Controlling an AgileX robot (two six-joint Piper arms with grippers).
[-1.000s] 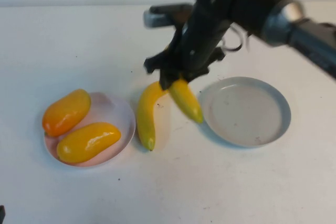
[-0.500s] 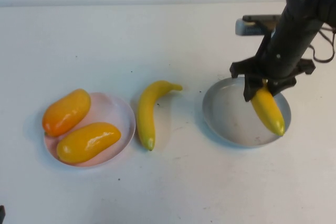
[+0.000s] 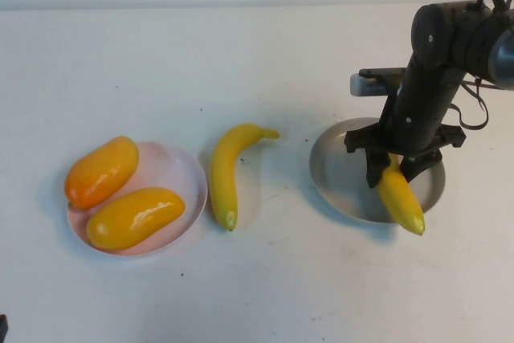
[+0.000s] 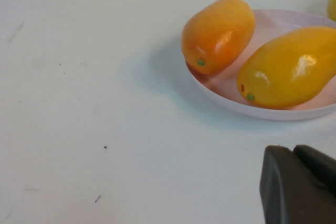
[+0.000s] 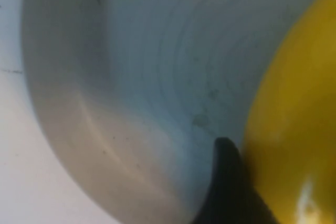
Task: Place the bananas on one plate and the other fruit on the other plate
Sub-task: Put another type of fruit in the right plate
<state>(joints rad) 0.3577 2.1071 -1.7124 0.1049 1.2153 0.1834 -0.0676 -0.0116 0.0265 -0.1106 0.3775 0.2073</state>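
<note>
Since the previous frame our right gripper (image 3: 393,173), jaws opening to release one banana (image 3: 401,197), has descended over the blue-grey plate (image 3: 333,178); its tip overhangs the near rim, so release may tip it out. We note the second banana (image 3: 225,170) lying between plates, the mango-like fruits (image 3: 132,217) on the pink plate (image 3: 173,168), and our left gripper (image 4: 299,184) parked near-left, jaws shut.

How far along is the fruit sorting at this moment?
Done: both mangoes sit on the pink plate. In hand: the right gripper is releasing one banana onto the grey plate, its tip past the rim. Left: the second banana lies on the table. The left gripper waits near the pink plate.
</note>
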